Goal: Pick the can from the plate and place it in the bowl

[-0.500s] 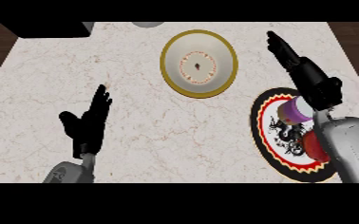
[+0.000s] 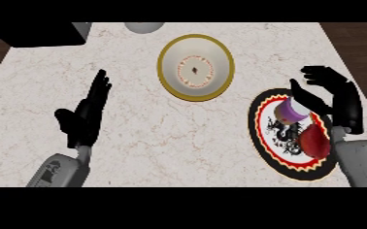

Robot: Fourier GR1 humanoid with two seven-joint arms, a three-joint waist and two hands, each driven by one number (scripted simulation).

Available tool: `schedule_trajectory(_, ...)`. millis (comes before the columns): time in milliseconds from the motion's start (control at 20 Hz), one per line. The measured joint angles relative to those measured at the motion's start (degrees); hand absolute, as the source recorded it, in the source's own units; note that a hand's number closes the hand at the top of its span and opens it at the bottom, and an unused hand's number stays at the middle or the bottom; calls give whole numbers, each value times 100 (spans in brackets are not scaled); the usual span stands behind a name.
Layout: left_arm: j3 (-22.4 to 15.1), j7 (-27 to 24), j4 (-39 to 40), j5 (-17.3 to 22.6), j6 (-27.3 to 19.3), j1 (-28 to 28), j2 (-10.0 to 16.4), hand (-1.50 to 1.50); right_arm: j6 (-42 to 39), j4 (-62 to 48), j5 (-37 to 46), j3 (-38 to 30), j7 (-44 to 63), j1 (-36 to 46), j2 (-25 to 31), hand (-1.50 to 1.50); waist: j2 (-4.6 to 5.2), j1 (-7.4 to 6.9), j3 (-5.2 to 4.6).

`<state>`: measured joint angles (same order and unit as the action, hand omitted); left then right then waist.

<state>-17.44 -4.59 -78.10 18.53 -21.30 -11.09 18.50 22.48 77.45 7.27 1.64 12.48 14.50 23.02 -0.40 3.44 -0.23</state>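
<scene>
The can is standing on the upper part of the plate, which is lying at the right side of the table. The can is showing a purple side and a pale top. Just below it on the same plate a round red thing is lying; whether the two are touching is not clear.

The right hand is hanging over the upper right edge of the plate, just beside the can. Its fingers are bending over to the left above the can, and the thumb is pointing up and to the left just above the can's top. Fingers and thumb are standing apart and are not clamping on anything; the can is sitting below the gap, and I cannot tell whether the thumb is touching it.

The bowl, cream inside with a golden rim, is sitting near the middle of the table, up and to the left of the plate and apart from it, with nothing lying in it.

The left hand is resting at the left of the table, its fingers straight, close together and pointing up, holding nothing.

A grey rounded thing is showing at the table's far edge, and a black block is covering the far left corner
</scene>
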Motion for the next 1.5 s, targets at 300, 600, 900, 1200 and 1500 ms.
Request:
schedule_trajectory(300,-131,87,-287,-87,89,25,80,0,2421,621,830,-250,-676,-509,-1080,-150,-27,-112,21)
schedule_trajectory(600,-115,288,-535,-133,180,-8,174,0,3298,1463,2642,37,187,-1110,-1584,-150,-9,-211,3)
schedule_trajectory(900,-101,463,-718,-227,157,-33,182,0,2379,2258,4349,-288,2183,-1167,-1881,-150,6,-261,0)
schedule_trajectory(1200,-164,526,-866,-356,147,78,88,0,798,3031,4763,-549,3782,-923,-1912,-150,16,-306,10)
schedule_trajectory(1500,-109,479,-713,-487,186,7,-51,0,-204,3153,4685,-639,4630,-633,-2021,-150,32,-324,16)
